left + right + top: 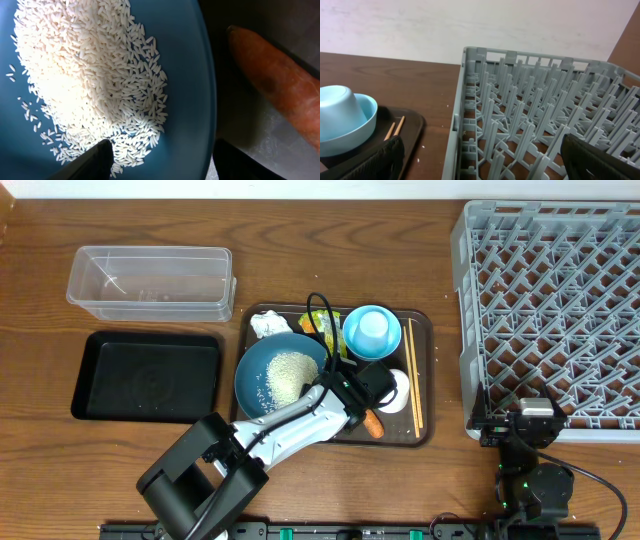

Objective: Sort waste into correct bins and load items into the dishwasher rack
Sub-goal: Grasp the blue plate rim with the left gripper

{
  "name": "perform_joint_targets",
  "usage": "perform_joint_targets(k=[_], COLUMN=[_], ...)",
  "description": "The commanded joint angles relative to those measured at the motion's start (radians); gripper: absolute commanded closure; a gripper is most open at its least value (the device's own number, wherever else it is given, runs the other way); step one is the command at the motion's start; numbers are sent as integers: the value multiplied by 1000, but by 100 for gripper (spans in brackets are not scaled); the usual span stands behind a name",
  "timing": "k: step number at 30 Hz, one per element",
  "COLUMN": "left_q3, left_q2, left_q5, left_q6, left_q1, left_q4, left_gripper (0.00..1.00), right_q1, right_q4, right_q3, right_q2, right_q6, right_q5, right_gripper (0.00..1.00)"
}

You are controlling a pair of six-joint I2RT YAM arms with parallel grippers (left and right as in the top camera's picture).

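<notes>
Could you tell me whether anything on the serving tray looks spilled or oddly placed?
Nothing has spilled: the rice lies wholly on the dark-blue plate, with only a few grains straying from the heap. One oddity: the light-blue cup sits upside down inside the bowl.

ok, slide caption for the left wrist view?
Left gripper open astride the rim of the round dark-blue plate, heaped white rice grains on it, orange carrot alongside.

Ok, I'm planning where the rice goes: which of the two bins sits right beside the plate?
The shallow black tray, level with the plate on its left; the clear tub lies farther back.
</notes>
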Motion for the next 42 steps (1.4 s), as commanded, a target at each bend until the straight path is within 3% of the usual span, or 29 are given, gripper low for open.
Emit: perform_joint_targets(k=[1,17,33,42], left_q3=[-14,-65,-63,-54], left_q2=[12,12,11,10], left_q5=[-22,-21,-24,-26], left_q6=[-6,-6,14,14], left_q1=[1,1,1,1], left_q4=[1,50,87,86], left_gripper=[36,39,59,76], right_q1=[24,24,24,24], right_q4=[-4,-4,-4,-4], right_q3=[-1,-1,-1,-1], right_q2=[0,0,0,0], right_q6=[-10,-10,-10,-10], right_q5=[6,6,6,6], right_gripper=[1,1,1,1])
